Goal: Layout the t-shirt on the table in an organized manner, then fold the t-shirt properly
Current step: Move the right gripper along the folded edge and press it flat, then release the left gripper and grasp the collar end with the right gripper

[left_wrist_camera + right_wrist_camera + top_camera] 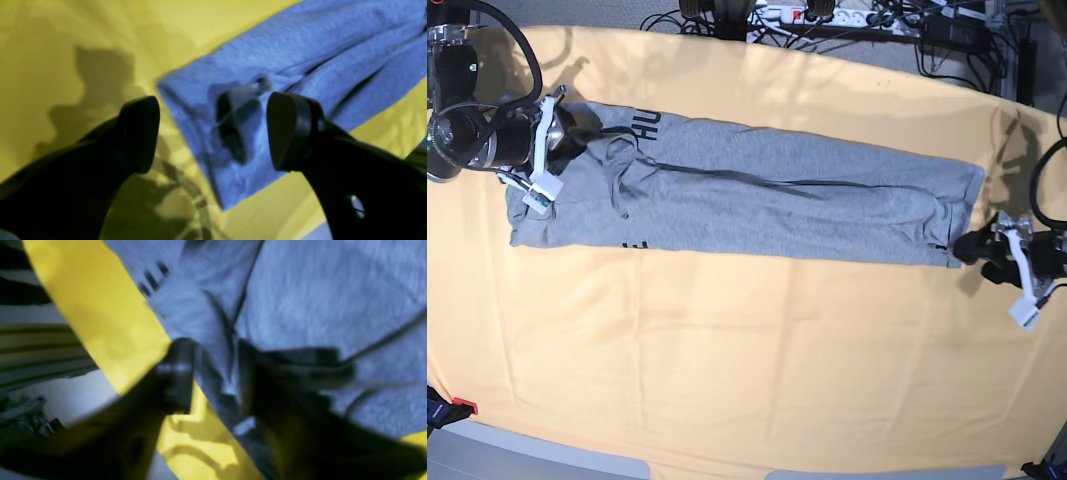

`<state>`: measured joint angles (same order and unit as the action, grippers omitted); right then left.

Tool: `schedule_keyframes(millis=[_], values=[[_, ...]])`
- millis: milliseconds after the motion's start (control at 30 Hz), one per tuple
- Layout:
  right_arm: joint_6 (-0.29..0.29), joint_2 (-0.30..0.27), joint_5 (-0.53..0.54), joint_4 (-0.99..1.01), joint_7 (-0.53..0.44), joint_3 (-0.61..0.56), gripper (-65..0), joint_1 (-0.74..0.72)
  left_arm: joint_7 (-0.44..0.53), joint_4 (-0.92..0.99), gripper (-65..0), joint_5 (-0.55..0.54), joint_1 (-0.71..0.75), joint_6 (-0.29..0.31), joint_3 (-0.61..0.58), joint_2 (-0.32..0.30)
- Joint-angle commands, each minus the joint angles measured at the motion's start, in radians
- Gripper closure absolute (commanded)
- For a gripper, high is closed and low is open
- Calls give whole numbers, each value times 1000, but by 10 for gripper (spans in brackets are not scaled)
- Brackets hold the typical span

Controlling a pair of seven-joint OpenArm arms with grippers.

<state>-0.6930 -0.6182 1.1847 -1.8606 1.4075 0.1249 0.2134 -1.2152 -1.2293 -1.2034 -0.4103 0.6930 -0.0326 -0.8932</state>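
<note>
Left gripper spread, right gripper parted astride cloth; grey t-shirt folded long w/ creases.

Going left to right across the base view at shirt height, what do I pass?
right gripper at the shirt's left end → t-shirt, stretched long across the table → left gripper, open, just off the shirt's right end.

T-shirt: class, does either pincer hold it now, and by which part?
Left pincer stands open, holding nothing. Right pincer straddles a fold at the t-shirt end; whether it grips cannot be told.
</note>
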Motion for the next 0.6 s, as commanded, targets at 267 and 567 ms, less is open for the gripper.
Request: schedule_keyframes(millis=[267, 567], values=[[18, -143, 58, -63, -11, 12, -315, -6, -1, -12, -494, -19, -24, 5, 275, -38], [-5, -179, 272, -148, -11, 187, -312, -3, -22, -12, -494, -19, -16, -62, 487, -110]])
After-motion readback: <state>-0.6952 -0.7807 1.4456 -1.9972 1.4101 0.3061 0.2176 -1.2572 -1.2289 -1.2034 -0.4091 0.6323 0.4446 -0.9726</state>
